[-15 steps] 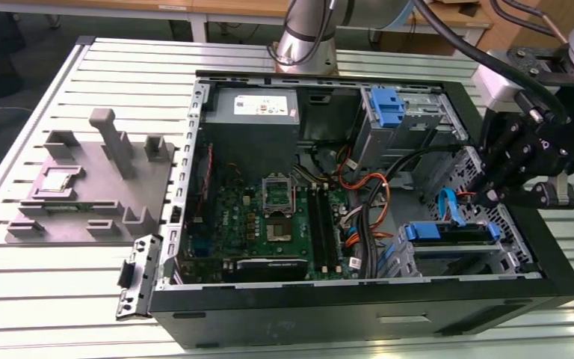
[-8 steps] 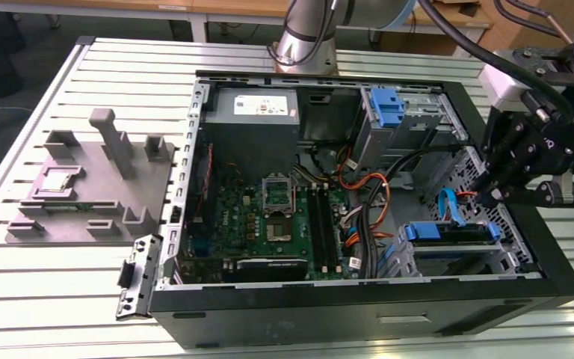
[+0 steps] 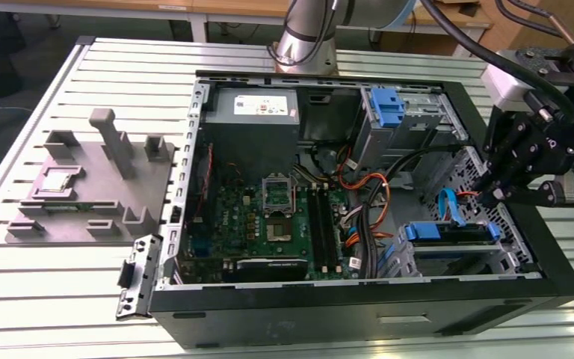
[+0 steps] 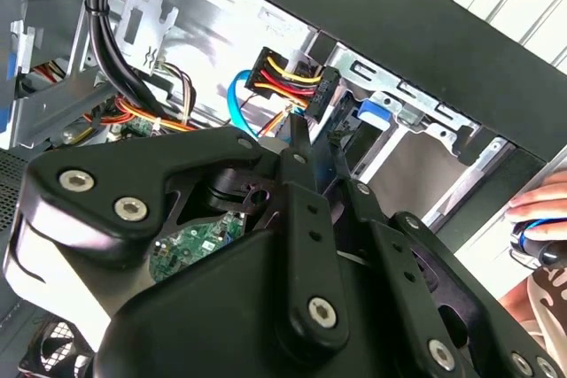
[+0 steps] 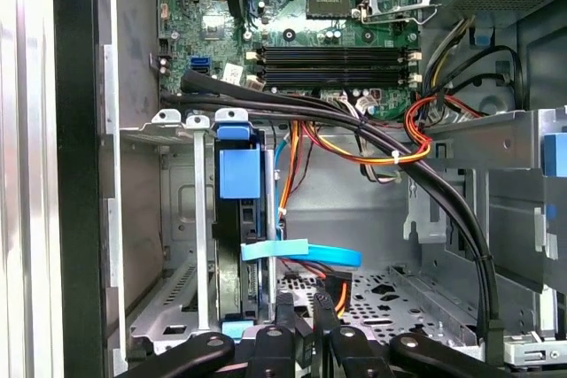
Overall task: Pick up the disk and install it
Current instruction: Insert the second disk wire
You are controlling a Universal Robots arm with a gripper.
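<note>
Disk (image 3: 447, 233), silver metal drive in bright blue plastic bracket, sits in the black case (image 3: 367, 318) at the exterior view's near right, long axis left-right, just below my gripper (image 3: 493, 196), whose fingers are part open.

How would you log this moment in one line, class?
claw: high at case rim, by drive cage | disk: seated in cage, not held | blue cable: beside disk

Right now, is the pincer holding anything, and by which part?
Cannot be told. The pincer is right at the plug with coloured wires, not on the disk, which sits in its bay.
</note>
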